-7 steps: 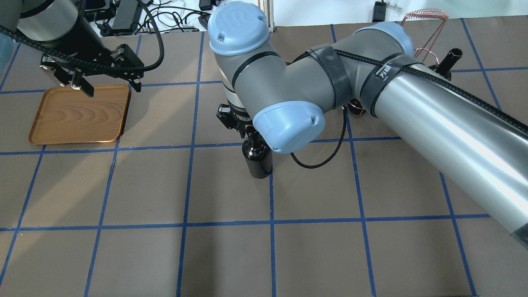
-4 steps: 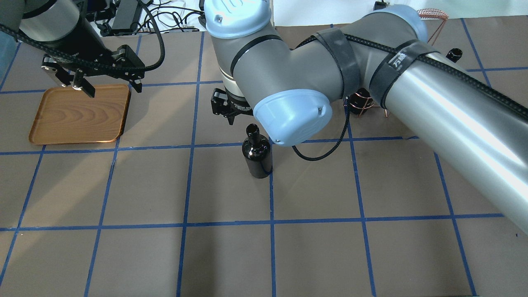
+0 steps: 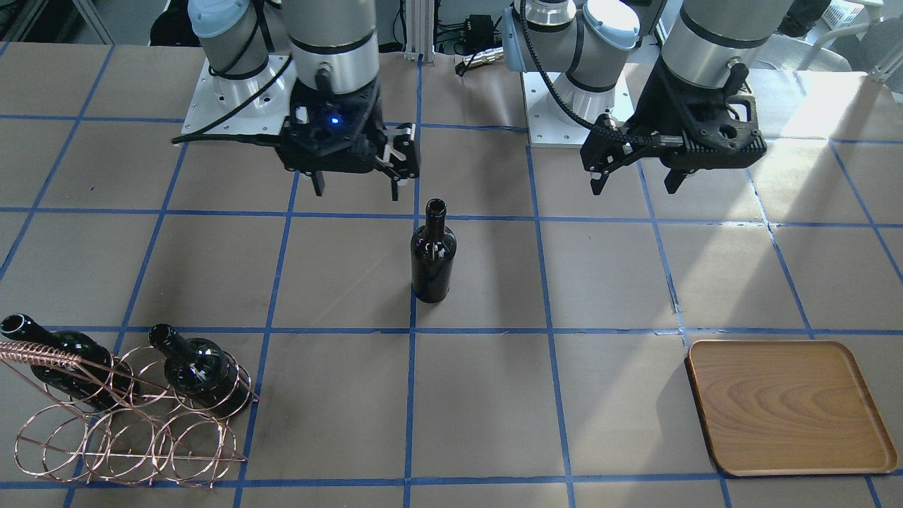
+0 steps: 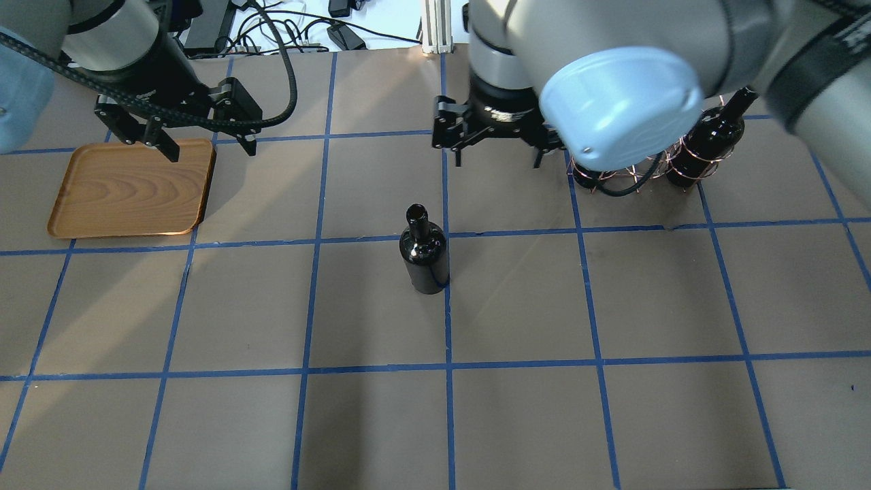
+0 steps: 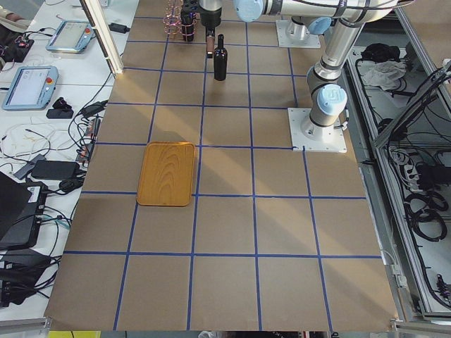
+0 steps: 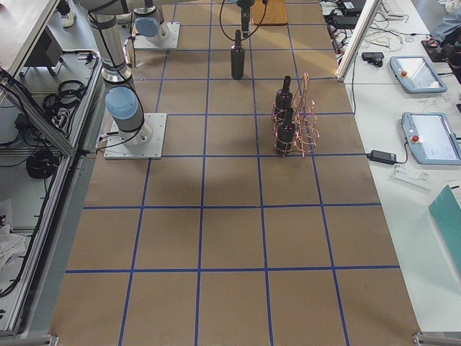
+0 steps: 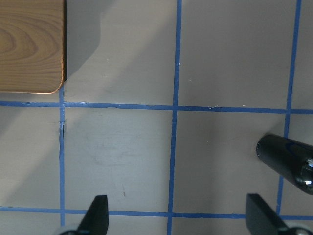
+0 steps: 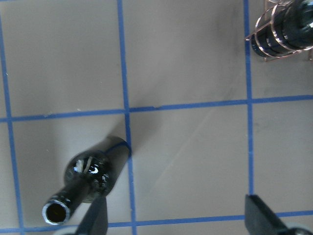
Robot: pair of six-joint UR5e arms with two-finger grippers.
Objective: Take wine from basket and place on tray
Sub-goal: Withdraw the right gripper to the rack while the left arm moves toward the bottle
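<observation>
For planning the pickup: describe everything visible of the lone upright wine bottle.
The wine bottle is glossy black glass, unlabelled, with a slim neck, rounded shoulder and open mouth. It stands upright on the brown table, its base touching a blue tape line near a crossing. Nothing grips it: the right gripper and left gripper hang open, apart from it.

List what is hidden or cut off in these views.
Overhead: the right arm covers much of the basket and most of one racked bottle.
Left wrist: the picture's right edge cuts the standing bottle.
Right wrist: the top edge cuts the basket.
Exterior left: basket too small.
</observation>
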